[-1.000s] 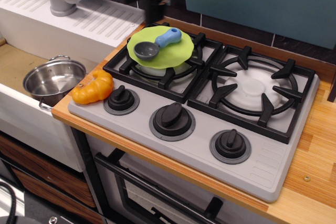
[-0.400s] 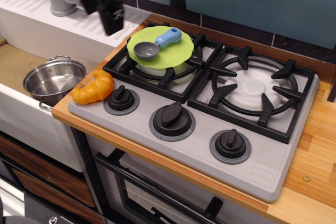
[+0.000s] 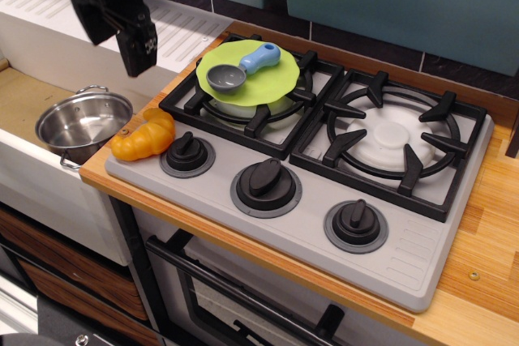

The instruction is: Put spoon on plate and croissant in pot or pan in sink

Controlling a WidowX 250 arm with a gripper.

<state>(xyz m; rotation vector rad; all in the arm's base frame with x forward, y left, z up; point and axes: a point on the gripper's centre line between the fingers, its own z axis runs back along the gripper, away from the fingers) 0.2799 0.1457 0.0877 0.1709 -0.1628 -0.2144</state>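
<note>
The spoon (image 3: 243, 68) lies on the lime-green plate (image 3: 268, 87), grey bowl toward the front left, blue handle toward the back right. The plate rests on the left burner grate. The orange croissant (image 3: 144, 136) lies at the front left corner of the stove, beside the sink. The steel pot (image 3: 82, 123) stands upright and empty in the sink (image 3: 20, 99). My black gripper (image 3: 115, 48) hangs in the air above the drainboard, behind the pot and up-left of the croissant. Its fingers (image 3: 138, 50) look spread and hold nothing.
A grey toy stove (image 3: 405, 257) with two black burner grates and three knobs (image 3: 266, 184) fills the wooden counter. The white ribbed drainboard (image 3: 174, 34) lies behind the sink. A teal wall panel runs along the back.
My gripper has moved left and forward, from behind the plate to above the drainboard near the pot. The spoon, plate, croissant and pot have not moved.
</note>
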